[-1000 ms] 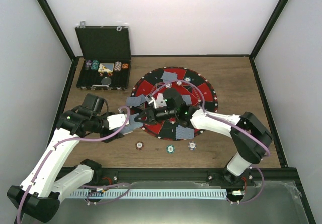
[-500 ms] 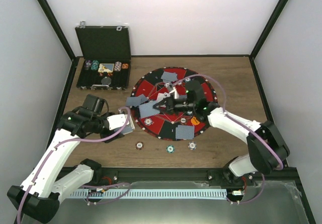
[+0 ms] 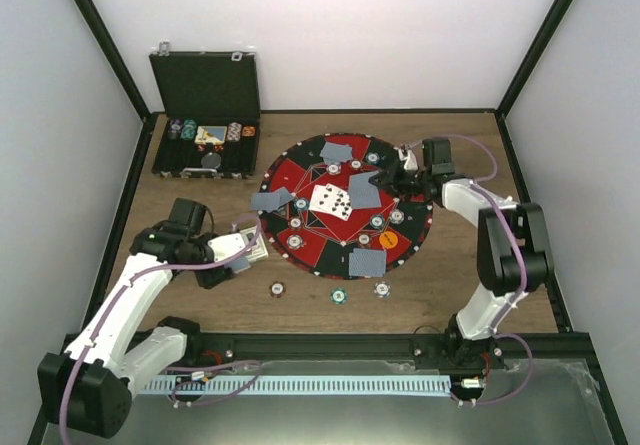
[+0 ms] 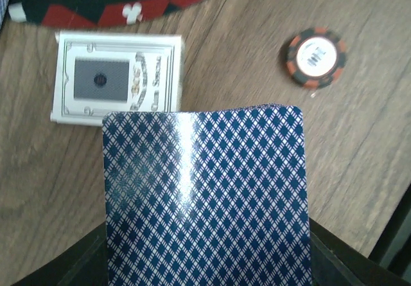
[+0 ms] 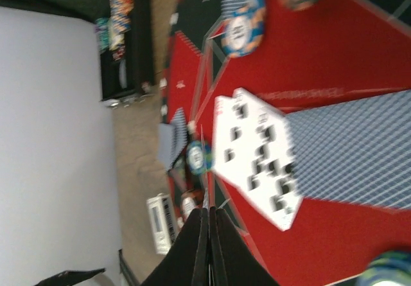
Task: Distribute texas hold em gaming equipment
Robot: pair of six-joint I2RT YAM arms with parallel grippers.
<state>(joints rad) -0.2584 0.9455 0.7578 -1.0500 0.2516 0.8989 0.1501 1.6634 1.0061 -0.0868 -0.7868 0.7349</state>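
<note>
Left gripper point(image 3: 246, 253) is gripping blue-backed playing cards point(image 4: 205, 196) just left of the round poker mat point(image 3: 297, 174); right gripper point(image 5: 209, 231) is hovering closed over its right side.

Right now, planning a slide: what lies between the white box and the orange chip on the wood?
Bare table between box and chip; left wrist view.

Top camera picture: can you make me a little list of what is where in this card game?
round mat: red and black, in the middle
face-up cards: on the mat, near its centre
orange disc: on the mat, near side
chips: three in a row just off the mat's near edge
black case: open, far left corner
left hand: holding a stack of cards
right hand: shut, holding a blue-backed card, over the mat's right side
</note>
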